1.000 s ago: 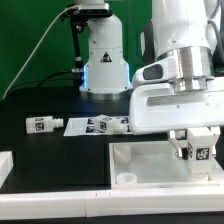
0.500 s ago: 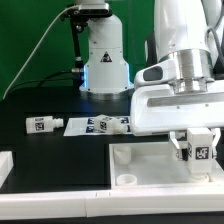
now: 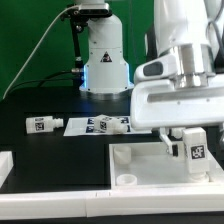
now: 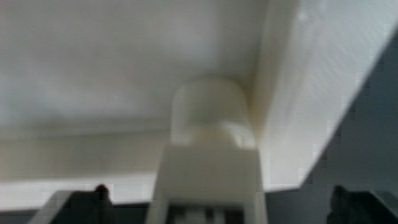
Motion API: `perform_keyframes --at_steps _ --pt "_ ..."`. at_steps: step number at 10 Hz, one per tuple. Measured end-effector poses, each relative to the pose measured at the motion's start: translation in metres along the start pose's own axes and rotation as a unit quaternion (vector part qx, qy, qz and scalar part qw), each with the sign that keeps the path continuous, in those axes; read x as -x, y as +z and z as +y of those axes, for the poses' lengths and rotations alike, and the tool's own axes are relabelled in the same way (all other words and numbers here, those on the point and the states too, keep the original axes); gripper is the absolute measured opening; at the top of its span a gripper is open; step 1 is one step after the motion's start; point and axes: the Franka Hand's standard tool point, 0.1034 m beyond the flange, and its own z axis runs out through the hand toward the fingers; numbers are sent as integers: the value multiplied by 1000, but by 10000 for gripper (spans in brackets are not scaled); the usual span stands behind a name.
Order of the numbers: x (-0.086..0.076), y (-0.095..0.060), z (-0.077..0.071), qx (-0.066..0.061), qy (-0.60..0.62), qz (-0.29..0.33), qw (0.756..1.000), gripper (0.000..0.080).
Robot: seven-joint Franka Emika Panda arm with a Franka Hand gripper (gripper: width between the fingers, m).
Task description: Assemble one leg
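A leg [image 3: 196, 152], a small white block with a black-and-white tag, stands upright on the large white tray [image 3: 145, 168] near its corner at the exterior view's right. My gripper [image 3: 193, 140] straddles the leg from above. Its fingers [image 3: 172, 140] stand a little off the leg's sides, so it is open. In the wrist view the leg [image 4: 210, 135] runs up the middle over the tray [image 4: 107, 60]. The dark fingertips [image 4: 80, 200] sit far out on either side, with a gap between each and the leg.
Another leg [image 3: 40, 125] lies on the black table at the exterior view's left. The marker board [image 3: 97, 125] lies beside it. A white part [image 3: 5, 165] sits at the left edge. The robot base [image 3: 105, 60] stands at the back.
The hand has opened wider. The left finger now stands apart from the leg, which has stayed in place on the tray.
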Motion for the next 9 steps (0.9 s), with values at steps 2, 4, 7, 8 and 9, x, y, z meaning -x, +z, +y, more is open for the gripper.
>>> perform_keyframes --at_steps 2,4,7,8,9 --pt "-12 -12 -2 -7 4 -14 1000 639" --pt "-25 -18 2 -11 12 -30 999 648" --pt "-18 -9 8 -20 37 -142 989 649" --pt "-13 -10 2 -24 45 -179 983 649" --pt "-7 -10 -3 -26 52 -212 975 649"
